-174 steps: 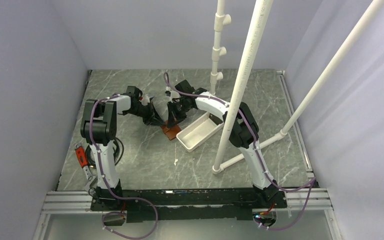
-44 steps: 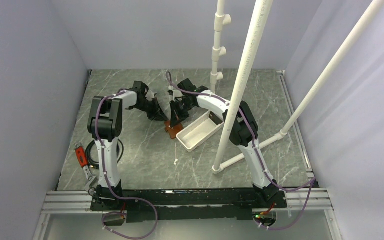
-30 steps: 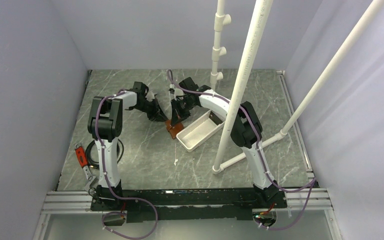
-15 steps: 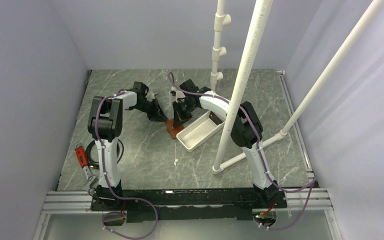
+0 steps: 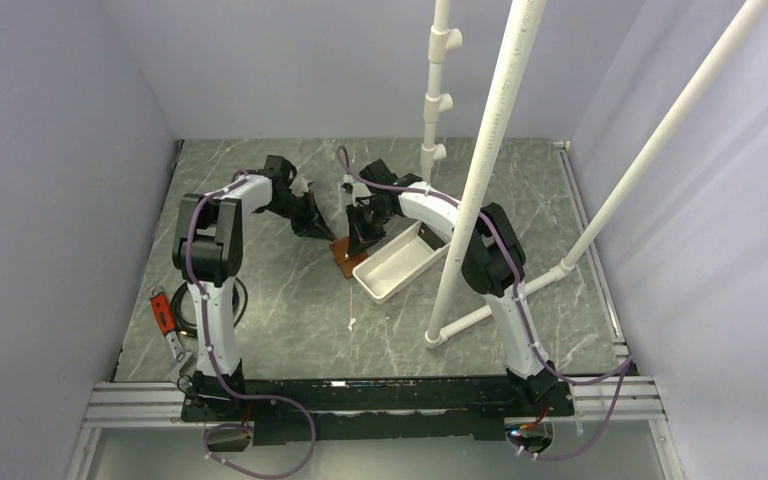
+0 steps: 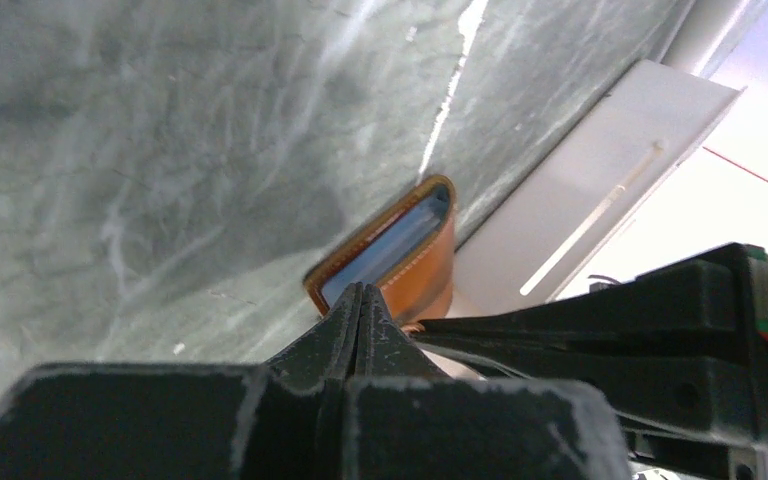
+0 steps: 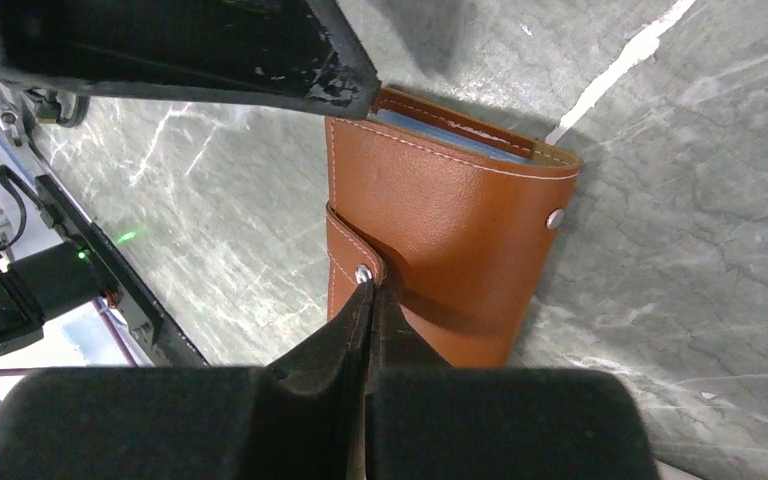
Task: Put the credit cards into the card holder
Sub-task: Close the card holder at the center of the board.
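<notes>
Both jaws fully closed: right gripper [image 7: 370, 295] pinching card holder [image 7: 450, 225] snap tab [image 7: 350, 245], left gripper [image 6: 360, 298] empty at its open edge; blue credit card [image 7: 460, 135] inside.

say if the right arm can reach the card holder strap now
Likely yes: the shut right gripper has its tips at the strap of the card holder, the strap's edge between them.

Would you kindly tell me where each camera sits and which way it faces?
Top external: above and behind the bases, looking down on the table, left arm, right arm, card holder and white tray.
Left wrist: low over the table, looking past the shut left fingers at the card holder's open edge.
Right wrist: looking down past the shut right fingers onto the card holder's face.
Shared: both wrist views show a blue card inside.
</notes>
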Robot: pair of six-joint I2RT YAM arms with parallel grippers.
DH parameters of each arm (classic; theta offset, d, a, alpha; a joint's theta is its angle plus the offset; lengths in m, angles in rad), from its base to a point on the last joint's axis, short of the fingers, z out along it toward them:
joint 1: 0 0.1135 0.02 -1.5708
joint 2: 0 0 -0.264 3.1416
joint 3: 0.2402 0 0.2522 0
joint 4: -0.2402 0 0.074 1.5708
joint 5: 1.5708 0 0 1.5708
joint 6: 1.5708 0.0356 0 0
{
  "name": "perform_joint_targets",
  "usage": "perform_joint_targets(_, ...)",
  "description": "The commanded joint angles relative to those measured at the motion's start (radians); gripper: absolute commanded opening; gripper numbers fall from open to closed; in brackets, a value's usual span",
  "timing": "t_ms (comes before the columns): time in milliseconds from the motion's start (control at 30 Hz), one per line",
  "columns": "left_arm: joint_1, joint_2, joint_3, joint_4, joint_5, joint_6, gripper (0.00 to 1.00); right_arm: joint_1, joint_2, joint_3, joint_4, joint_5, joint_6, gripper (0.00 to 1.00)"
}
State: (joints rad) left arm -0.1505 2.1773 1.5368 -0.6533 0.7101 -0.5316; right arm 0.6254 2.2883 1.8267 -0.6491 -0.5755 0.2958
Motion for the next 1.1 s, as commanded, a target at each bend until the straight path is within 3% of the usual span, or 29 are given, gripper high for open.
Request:
perform_joint_targets(0, -0.016, -0.097, 0.034, -0.008, 0.042, 0.011, 0.00, 0.003, -0.005, 0.018, -0.058, 0.022, -0.012, 0.00)
perform_joint_targets(300, -0.106, -0.131, -0.023, 0.020, 0.075, -0.013, 0.00, 0.008, 0.049, 0.056, -0.091, 0.020, -0.027, 0.00)
perform_joint_targets(633, -0.102, -0.227, -0.150, 0.048, -0.013, -0.033, 0.00, 0.005, 0.047, 0.073, -0.037, 0.017, -0.013, 0.00)
perform_joint_targets(1067, -0.056, -0.094, -0.164, 0.074, -0.053, -0.023, 0.00, 0.008, -0.040, 0.060, 0.011, -0.065, -0.014, 0.00)
